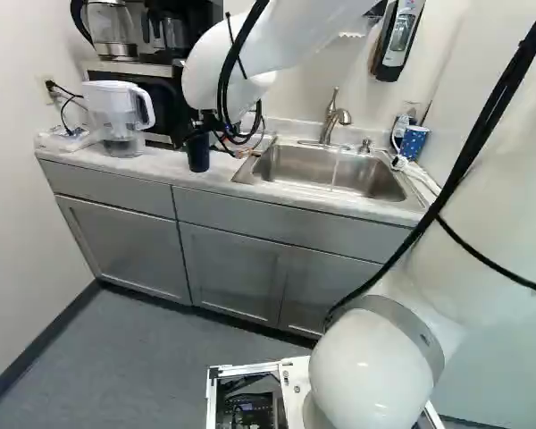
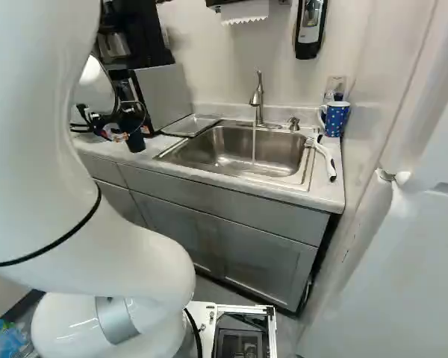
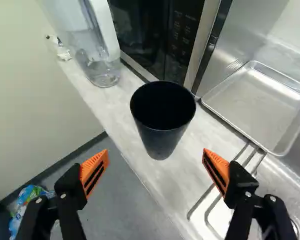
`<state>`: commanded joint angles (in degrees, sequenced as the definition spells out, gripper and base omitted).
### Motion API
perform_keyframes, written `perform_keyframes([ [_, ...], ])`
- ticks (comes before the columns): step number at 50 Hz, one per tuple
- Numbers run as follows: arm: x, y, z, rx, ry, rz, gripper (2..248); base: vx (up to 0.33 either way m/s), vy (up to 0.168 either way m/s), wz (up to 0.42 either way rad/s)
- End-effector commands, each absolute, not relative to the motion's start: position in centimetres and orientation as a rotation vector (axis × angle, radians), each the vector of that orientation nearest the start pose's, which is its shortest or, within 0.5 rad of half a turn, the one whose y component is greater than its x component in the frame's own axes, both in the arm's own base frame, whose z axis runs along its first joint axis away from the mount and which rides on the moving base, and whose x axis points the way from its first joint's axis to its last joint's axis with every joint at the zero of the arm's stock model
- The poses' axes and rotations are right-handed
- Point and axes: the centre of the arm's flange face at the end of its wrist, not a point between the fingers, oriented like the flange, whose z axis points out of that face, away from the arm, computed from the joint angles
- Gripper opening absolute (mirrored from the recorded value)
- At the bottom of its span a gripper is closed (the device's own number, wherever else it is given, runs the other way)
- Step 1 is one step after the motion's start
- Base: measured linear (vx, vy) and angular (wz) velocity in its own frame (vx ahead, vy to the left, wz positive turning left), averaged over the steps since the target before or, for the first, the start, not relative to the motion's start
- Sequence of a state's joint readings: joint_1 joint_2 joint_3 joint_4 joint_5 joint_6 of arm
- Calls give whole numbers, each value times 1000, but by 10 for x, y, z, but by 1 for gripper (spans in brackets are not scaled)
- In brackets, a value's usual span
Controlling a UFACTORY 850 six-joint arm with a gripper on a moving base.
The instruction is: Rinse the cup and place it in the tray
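My gripper (image 2: pixel 128 118) is at the left of the right base view, just above the dark cup (image 2: pixel 135 141). In the wrist view the gripper (image 3: pixel 155 153) is open, its orange pads wide apart. The black cup (image 3: pixel 161 120) stands upright on the counter just ahead, between the lines of the two fingers, with neither touching it. Its rim faces the camera; the inside is too dark to read. The shiny metal tray (image 3: pixel 257 105) lies flat beyond the cup, toward the sink. A thin stream falls from the faucet (image 2: pixel 257 101) into the sink (image 2: pixel 235 153).
A water pitcher (image 1: pixel 118 116) stands on the counter (image 1: pixel 161 164) left of the cup, with a dark microwave (image 3: pixel 152 37) behind. Wire rods (image 3: pixel 210 200) cross the sink's near side. A blue dotted mug (image 2: pixel 335 119) and a white-handled brush (image 2: pixel 325 158) sit at the sink's far side.
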<state>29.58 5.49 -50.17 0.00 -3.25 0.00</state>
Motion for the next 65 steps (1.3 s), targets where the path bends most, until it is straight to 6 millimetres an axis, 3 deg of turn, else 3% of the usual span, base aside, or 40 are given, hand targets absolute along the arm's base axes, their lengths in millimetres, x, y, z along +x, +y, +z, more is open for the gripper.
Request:
perform_keyframes([
  [65,424,247,530,-2415,-654,-1419,247,0,0,0],
])
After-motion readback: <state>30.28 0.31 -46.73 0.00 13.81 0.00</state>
